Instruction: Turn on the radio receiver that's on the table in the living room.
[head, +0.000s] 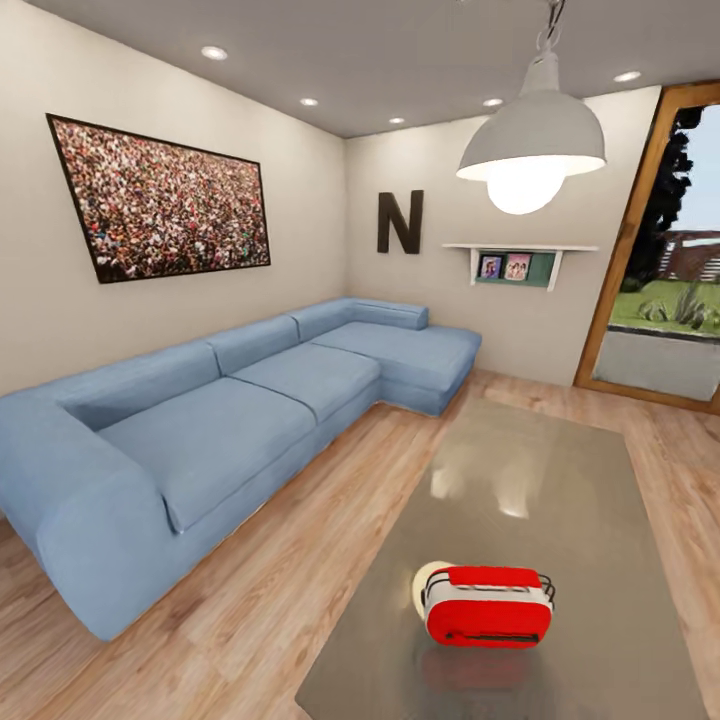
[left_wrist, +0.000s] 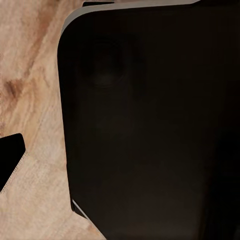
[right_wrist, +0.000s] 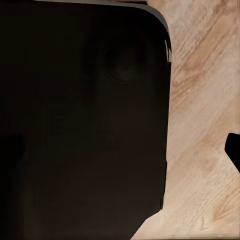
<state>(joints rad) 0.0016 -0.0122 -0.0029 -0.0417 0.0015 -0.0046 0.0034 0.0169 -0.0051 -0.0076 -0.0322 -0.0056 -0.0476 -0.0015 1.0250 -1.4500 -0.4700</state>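
Observation:
The radio receiver (head: 488, 604), a small red rounded box with a white-silver band and a thin dark wire handle, stands on the near part of the table (head: 560, 480). The table is long and low with a glossy grey-taupe top that mirrors the lamp. Around it is the living room: light wood floor, beige walls, a blue L-shaped sofa (head: 230, 420). In the left wrist view a black fingertip (left_wrist: 10, 160) pokes in over wood floor beside a large black rounded panel (left_wrist: 150, 125). The right wrist view has a similar black fingertip (right_wrist: 234, 147) and panel (right_wrist: 80, 120).
The sofa runs along the left wall to the far corner, with a strip of wood floor (head: 300, 560) between it and the table. A crowd picture (head: 160, 200), a black letter N (head: 400, 222), a small shelf (head: 515, 262), a pendant lamp (head: 530, 150) and a glazed door (head: 665, 280) are also in view.

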